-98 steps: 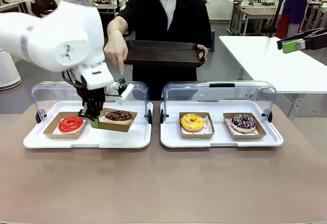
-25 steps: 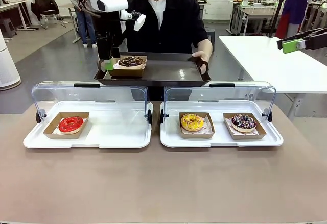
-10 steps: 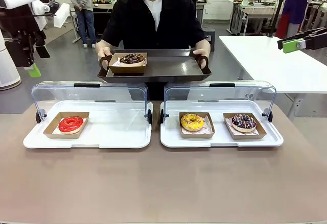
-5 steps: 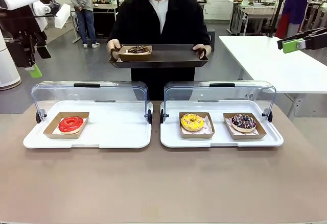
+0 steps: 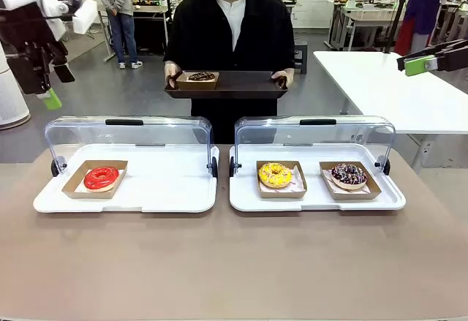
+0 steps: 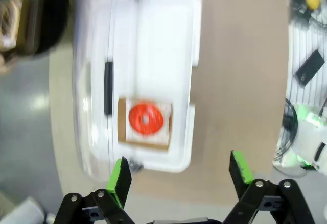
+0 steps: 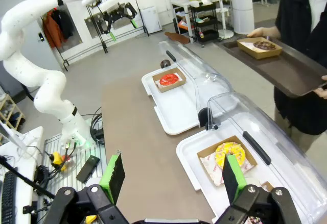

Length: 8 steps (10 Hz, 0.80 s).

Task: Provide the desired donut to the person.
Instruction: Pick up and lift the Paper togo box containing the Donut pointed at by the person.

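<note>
The person (image 5: 232, 28) in a black shirt stands across the table, both hands on a dark tray (image 5: 241, 85). At the tray's left end sits a chocolate donut (image 5: 200, 77) in a cardboard box, seen again as the chocolate donut (image 7: 264, 45) on the tray (image 7: 288, 71). My left gripper (image 5: 56, 87) hangs open and empty high at the far left, well away from the tray. In its own view the left gripper (image 6: 180, 172) looks down on the red donut (image 6: 145, 119). My right gripper (image 5: 420, 58) stays open at the upper right; the right gripper (image 7: 172, 175) holds nothing.
Two white trays with raised clear lids stand on the brown table. The left tray (image 5: 168, 189) holds a red donut (image 5: 101, 177). The right tray (image 5: 314, 198) holds a yellow donut (image 5: 275, 175) and a sprinkled chocolate donut (image 5: 349, 174). A white table (image 5: 395, 87) stands at the right.
The person has drawn the tray with the chocolate donut back toward the body. My left gripper has risen and moved to the upper left; the right has not moved.
</note>
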Each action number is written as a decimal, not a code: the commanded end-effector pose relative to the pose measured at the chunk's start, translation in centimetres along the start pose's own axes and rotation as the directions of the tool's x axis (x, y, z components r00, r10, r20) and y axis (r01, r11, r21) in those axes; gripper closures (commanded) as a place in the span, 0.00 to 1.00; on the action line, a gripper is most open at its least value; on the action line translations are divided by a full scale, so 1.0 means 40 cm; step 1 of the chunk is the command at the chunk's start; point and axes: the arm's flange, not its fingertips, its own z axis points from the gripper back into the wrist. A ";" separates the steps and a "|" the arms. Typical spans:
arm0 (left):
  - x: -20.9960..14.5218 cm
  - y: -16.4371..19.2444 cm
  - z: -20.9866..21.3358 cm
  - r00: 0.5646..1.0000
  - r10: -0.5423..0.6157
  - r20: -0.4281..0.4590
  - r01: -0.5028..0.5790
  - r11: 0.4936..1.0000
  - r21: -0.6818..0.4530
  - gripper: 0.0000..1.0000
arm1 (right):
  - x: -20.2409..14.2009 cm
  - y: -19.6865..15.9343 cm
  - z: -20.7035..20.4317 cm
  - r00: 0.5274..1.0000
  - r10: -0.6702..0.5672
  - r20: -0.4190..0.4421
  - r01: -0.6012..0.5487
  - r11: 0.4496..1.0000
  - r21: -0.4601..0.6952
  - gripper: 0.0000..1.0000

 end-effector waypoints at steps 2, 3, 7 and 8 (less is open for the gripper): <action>-0.202 0.076 0.041 0.866 0.033 0.498 0.009 0.997 -0.082 0.00 | 0.003 -0.003 -0.006 1.000 0.010 0.030 -0.010 1.000 0.012 0.00; -0.263 0.082 0.040 0.813 0.025 0.581 -0.002 0.999 -0.041 0.00 | 0.003 -0.003 -0.006 1.000 0.010 0.030 -0.010 1.000 0.012 0.00; -0.506 0.034 -0.040 0.715 0.115 0.690 -0.154 0.988 -0.005 0.00 | 0.003 -0.003 -0.006 1.000 0.010 0.030 -0.010 1.000 0.012 0.00; -0.556 0.032 -0.052 0.719 0.137 0.682 -0.178 0.984 -0.009 0.00 | 0.003 -0.003 -0.006 1.000 0.010 0.030 -0.010 1.000 0.012 0.00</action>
